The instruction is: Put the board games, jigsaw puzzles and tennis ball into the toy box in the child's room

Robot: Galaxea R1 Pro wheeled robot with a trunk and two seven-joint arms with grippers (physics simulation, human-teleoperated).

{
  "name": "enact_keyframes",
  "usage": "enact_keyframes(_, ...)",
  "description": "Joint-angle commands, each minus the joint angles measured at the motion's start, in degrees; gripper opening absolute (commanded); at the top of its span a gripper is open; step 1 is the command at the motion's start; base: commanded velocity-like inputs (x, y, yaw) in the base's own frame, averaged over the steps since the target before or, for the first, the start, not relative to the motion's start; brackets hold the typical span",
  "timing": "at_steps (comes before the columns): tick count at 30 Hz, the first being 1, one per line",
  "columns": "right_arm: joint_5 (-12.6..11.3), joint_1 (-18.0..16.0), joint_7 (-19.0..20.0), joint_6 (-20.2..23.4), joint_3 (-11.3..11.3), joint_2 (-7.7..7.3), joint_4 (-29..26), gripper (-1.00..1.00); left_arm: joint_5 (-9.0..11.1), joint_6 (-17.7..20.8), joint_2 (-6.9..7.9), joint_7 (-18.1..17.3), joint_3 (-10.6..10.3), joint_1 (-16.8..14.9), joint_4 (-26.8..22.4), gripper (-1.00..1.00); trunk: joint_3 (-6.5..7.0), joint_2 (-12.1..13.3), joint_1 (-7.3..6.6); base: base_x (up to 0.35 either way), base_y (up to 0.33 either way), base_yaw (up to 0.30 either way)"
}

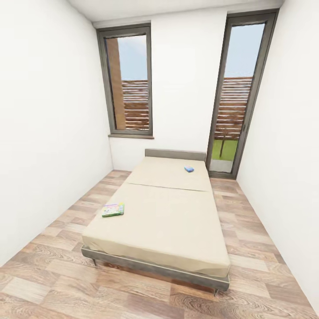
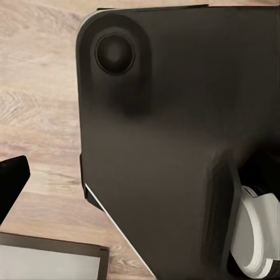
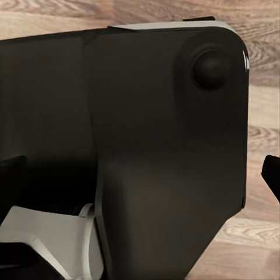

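The bed (image 1: 177, 235) stands lengthwise ahead of me in the child's room, its headboard against the far wall. Two board games lie on its mattress: the green-edged Monopoly box (image 1: 113, 209) near the left side and the small blue box (image 1: 189, 169) far back by the headboard. The table, the toy box, the jigsaw puzzles and the tennis ball are out of view. Both wrist views look down at my own dark body over the plank floor. My right gripper (image 3: 140, 175) is open, with fingertips (image 3: 272, 175) at the picture's edges. My left gripper (image 2: 140, 181) also looks open, with one fingertip (image 2: 13, 178) showing.
White walls close in on both sides of the bed, leaving strips of wood floor (image 1: 53, 274) to its left, right and in front. A tall window (image 1: 128, 79) and a glazed door (image 1: 237, 93) are in the far wall. A pale dark-framed panel (image 2: 46, 262) lies below my left wrist.
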Motion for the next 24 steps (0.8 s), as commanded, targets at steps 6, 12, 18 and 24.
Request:
enact_keyframes(6, -0.1, 0.0, -0.2, -0.1, -0.4, -0.22, -0.1, 1.0, 0.0, -0.1, 0.0, -0.1, 0.0, 0.0, -0.9, 1.0, 1.04, 2.4, -1.32, 0.0, 0.0, 0.0)
enact_keyframes(12, -0.1, 0.0, -0.2, -0.1, -0.5, -0.46, -0.1, 1.0, 0.0, -0.1, 0.0, -0.1, 0.0, 0.0, -2.7, 1.0, 2.12, 4.8, -2.64, 0.0, 0.0, 0.0)
enact_keyframes(18, -0.1, -0.1, -0.2, -0.1, -0.5, -0.57, -0.1, 1.0, 0.0, -0.1, 0.0, -0.1, 0.0, 0.0, -4.7, 1.0, 3.2, 7.2, -3.95, 0.0, 0.0, 0.0)
enact_keyframes(24, -0.1, -0.1, -0.3, -0.2, -0.5, -0.54, -0.1, 1.0, 0.0, -0.2, -0.03, -0.1, 0.1, 0.0, -5.2, 1.0, 4.27, 9.6, -5.27, 0.0, 0.0, 0.0)
